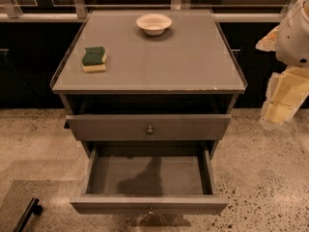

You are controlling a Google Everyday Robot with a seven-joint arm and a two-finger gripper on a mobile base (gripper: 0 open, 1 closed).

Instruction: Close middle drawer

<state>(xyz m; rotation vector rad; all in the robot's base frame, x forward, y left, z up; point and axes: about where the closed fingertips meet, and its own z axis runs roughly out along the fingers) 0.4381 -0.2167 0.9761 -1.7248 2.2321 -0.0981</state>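
1. Camera view, looking down at the front of a grey cabinet (149, 76) that stands on a speckled stone floor (270, 168), with dark cupboards behind it.
2. On the cabinet's flat top, a white bowl (154, 23) sits near the back edge, about centred. Its inside shows only plain white.
3. A sponge (94, 59), green on top and yellow beneath, lies on the left part of the same top, well apart from the bowl.
4. The top drawer (120, 127) stands slightly out from the cabinet body. Its tall front faces the camera with a small round knob in the middle. Its inside is hidden in shadow.
5. The middle drawer (149, 204) is just below it, pulled far out toward the camera. It is a wide, shallow grey box. Its inside shows a flat grey floor crossed by a dark shadow. Its low front is at the bottom of the view, with a small metal knob (150, 210) at the centre.
6. A black bar-shaped object (28, 214) lies on the floor at the lower left.
7. The gripper (281, 103) hangs at the far right edge, pale cream, beside the cabinet's right side and below a white rounded arm section (295, 33). It is well apart from the middle drawer and touches nothing visible. Whether it is open or closed cannot be told.
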